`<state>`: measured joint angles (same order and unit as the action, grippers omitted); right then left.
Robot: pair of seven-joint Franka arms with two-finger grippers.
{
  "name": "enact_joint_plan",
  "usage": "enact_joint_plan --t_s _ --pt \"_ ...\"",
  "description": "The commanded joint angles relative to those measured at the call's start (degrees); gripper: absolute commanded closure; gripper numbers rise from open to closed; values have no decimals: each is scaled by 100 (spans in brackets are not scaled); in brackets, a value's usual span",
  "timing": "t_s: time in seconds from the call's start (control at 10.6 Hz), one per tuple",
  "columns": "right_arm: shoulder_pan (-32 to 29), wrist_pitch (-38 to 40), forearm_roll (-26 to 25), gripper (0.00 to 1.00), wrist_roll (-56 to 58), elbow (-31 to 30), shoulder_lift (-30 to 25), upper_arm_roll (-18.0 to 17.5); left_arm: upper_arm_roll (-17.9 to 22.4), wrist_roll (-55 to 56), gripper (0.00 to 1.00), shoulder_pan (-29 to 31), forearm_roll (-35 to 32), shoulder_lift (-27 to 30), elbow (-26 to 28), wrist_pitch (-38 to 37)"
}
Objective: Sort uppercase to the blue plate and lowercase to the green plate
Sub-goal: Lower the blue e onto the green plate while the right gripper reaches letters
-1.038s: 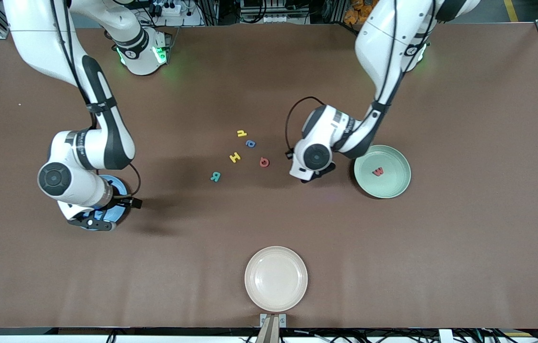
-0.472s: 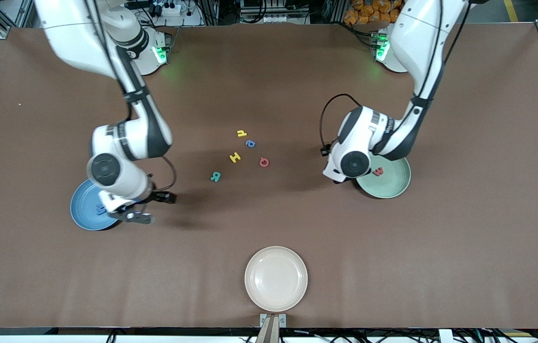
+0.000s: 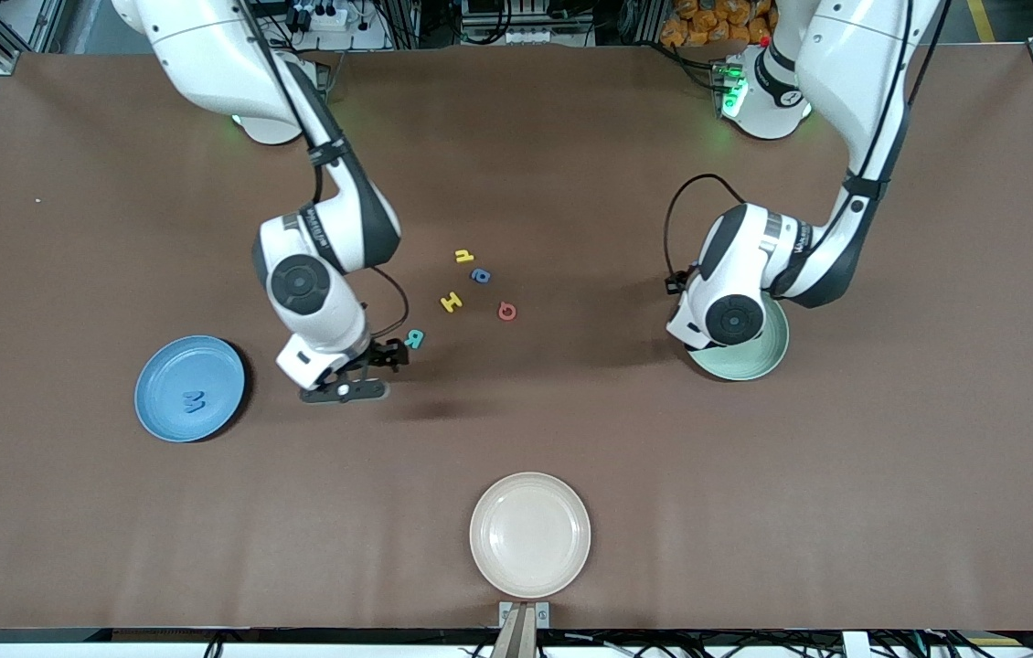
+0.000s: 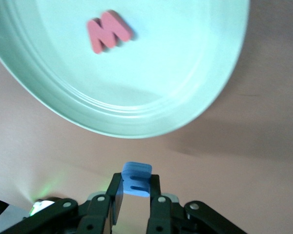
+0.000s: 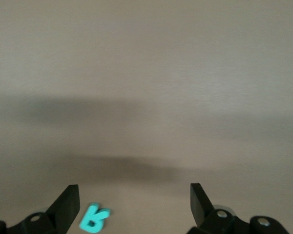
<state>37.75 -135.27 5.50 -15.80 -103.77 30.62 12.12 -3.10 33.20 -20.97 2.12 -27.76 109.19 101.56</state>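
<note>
Three round plates sit on the brown counter: the blue plate toward the right arm's end, the green plate toward the left arm's end, and a cream plate nearest the front camera, midway between the ends. The blue plate is sky-blue with a raised rim and carries a blue M lying flat, its long axis slanted. The green plate is pale mint; the left wrist view shows a red w lying flat in it, tilted. The left gripper hangs over the green plate's rim, its jaws pinching a small blue foam letter upright between them. The right gripper hovers over the counter just beside the teal R, its jaws spread wide and holding nothing. Five loose letters lie flat mid-counter, all turned at odd angles: the teal R nearest the camera, then the yellow H and red Q, then a blue a and a yellow n farthest.
</note>
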Motion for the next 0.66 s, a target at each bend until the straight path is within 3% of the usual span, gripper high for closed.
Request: enact_joint_plan --t_s 0.0,0.28,0.47,0.57 --pt "101 -795 74 0 192 -396 14 -419 -33 -383 86 163 -396 139 120 21" --pt "110 -1423 74 0 498 -933 14 -929 -33 -823 86 286 -423 121 112 477" --pt "276 -1415 39 0 893 -1057 23 -948 -33 -859 85 295 -423 17 120 881" --pt "285 -1371 30 0 1112 -1066 31 -948 -33 -859 78 296 -423 -36 129 1031"
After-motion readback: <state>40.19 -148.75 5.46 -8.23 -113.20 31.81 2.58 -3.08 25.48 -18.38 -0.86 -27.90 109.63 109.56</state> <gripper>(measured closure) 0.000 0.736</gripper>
